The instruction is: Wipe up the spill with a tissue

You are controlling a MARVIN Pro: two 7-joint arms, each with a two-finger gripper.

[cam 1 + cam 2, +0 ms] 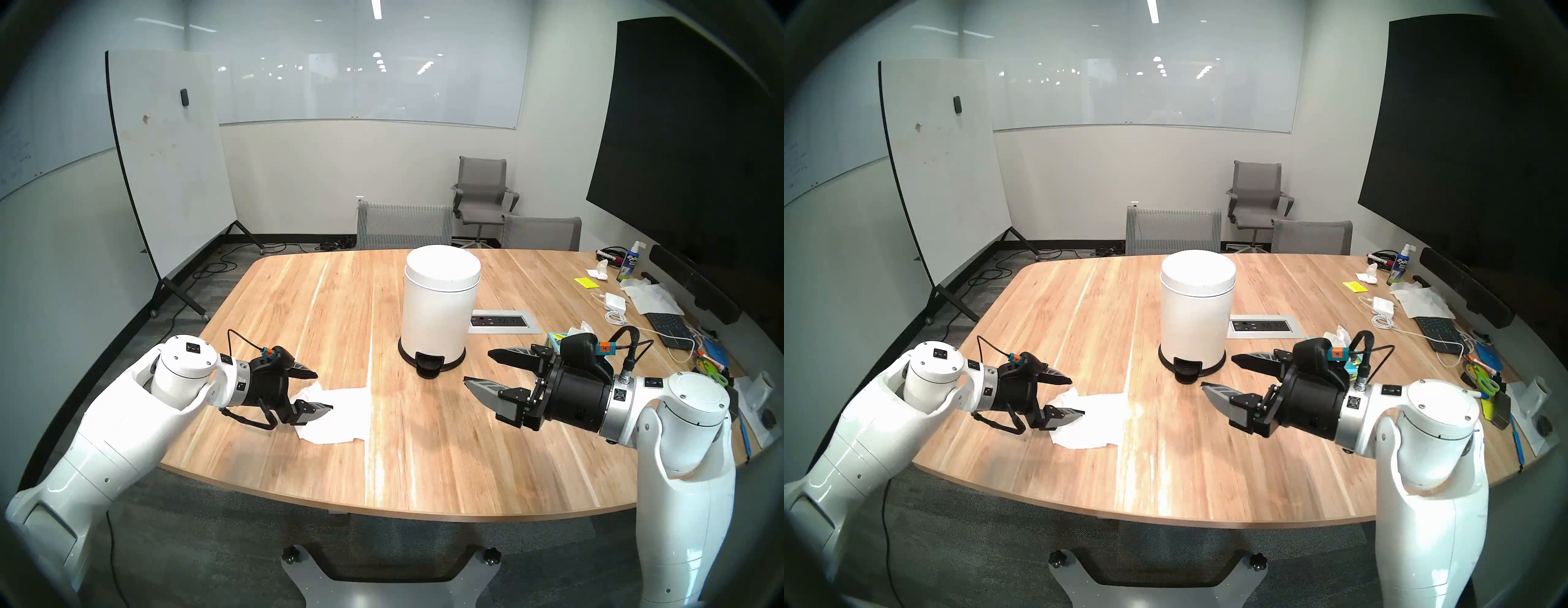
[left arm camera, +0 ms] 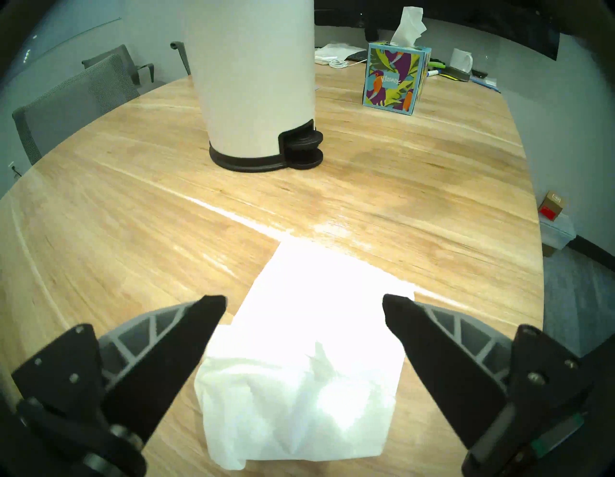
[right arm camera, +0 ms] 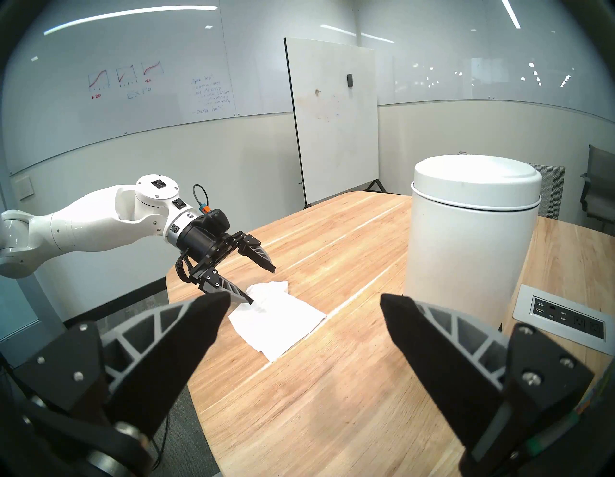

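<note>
A white tissue (image 1: 339, 414) (image 1: 1093, 420) (image 3: 279, 316) lies spread on the wooden table (image 1: 424, 467), crumpled at the end nearest my left arm. My left gripper (image 1: 323, 391) (image 1: 1076, 395) (image 2: 303, 299) (image 3: 262, 285) is open, its fingers on either side of that crumpled end (image 2: 299, 393), gripping nothing. Just past the tissue's far edge is the spill (image 2: 329, 229), a faint glossy smear with whitish flecks. My right gripper (image 1: 478, 366) (image 1: 1219, 371) (image 3: 303, 299) hovers open and empty to the right, pointing towards the tissue.
A white pedal bin (image 1: 439, 314) stands mid-table behind the tissue. A colourful tissue box (image 2: 394, 80) sits behind my right gripper, beside a power outlet panel (image 1: 500, 322). A keyboard (image 1: 668, 329), cables and a spray bottle (image 1: 630, 265) crowd the right edge.
</note>
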